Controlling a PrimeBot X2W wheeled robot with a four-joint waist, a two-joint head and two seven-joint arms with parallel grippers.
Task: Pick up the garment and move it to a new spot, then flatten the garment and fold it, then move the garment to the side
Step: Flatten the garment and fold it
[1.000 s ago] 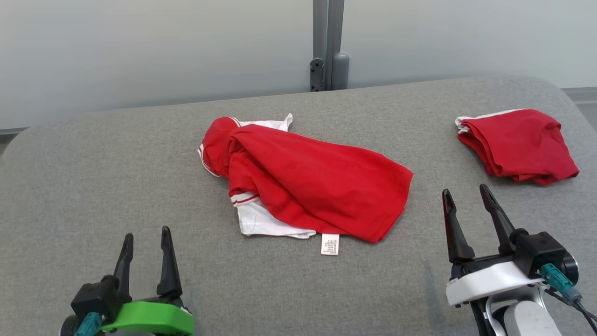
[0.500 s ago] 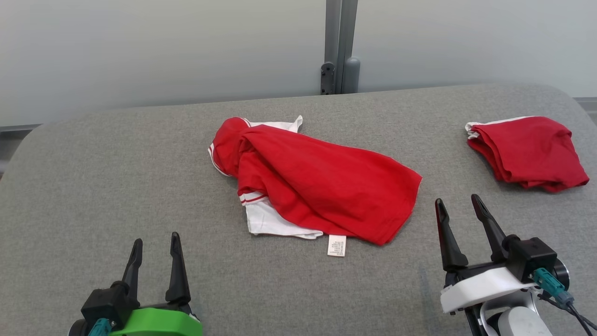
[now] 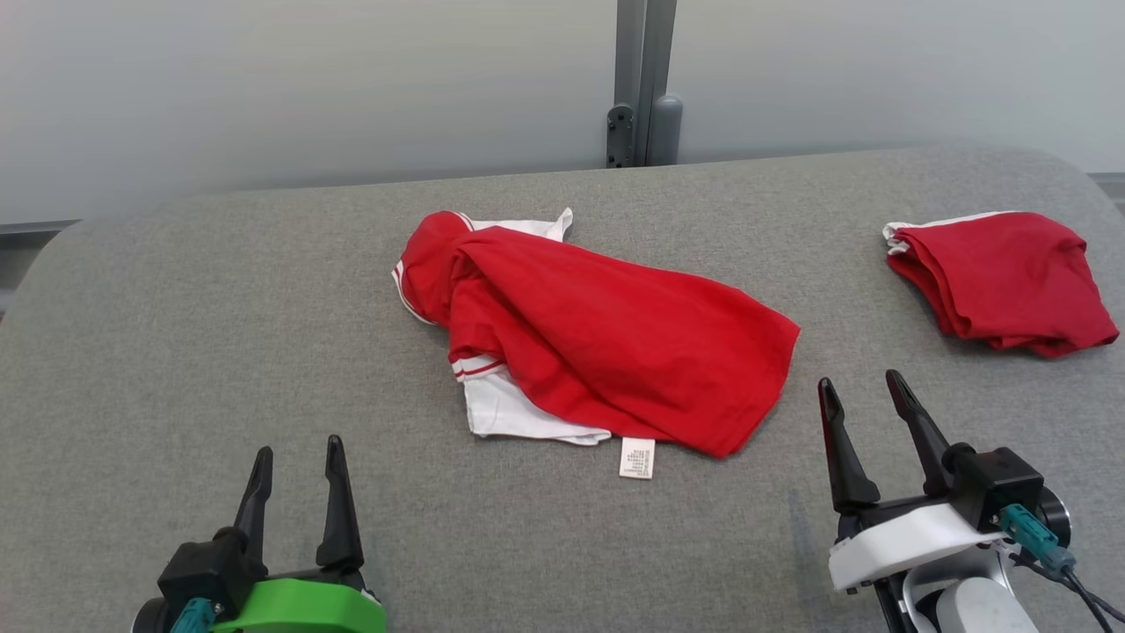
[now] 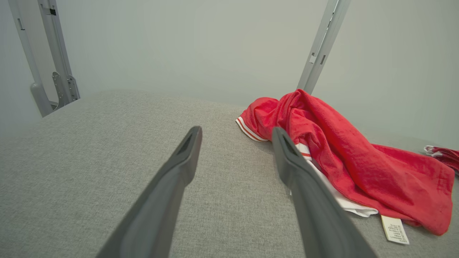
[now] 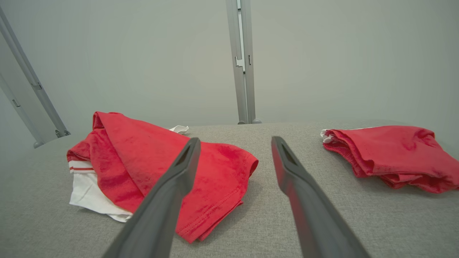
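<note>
A crumpled red garment (image 3: 606, 343) with white parts and a white label lies bunched in the middle of the grey table (image 3: 176, 308). My left gripper (image 3: 299, 444) is open near the table's front left, well short of the garment (image 4: 358, 168). My right gripper (image 3: 857, 382) is open at the front right, just beside the garment's right hem (image 5: 150, 154). Nothing is between either pair of fingers.
A second red garment (image 3: 1002, 281), folded, lies at the table's far right (image 5: 391, 154). A grey metal post (image 3: 642, 83) stands behind the table's back edge against a pale wall. Bare grey cloth surface stretches to the left of the crumpled garment.
The head camera has shifted a little, so the whole picture moved. Both grippers stay open; the right one has eased slightly left, toward the garment's hem. The garments lie as before.
</note>
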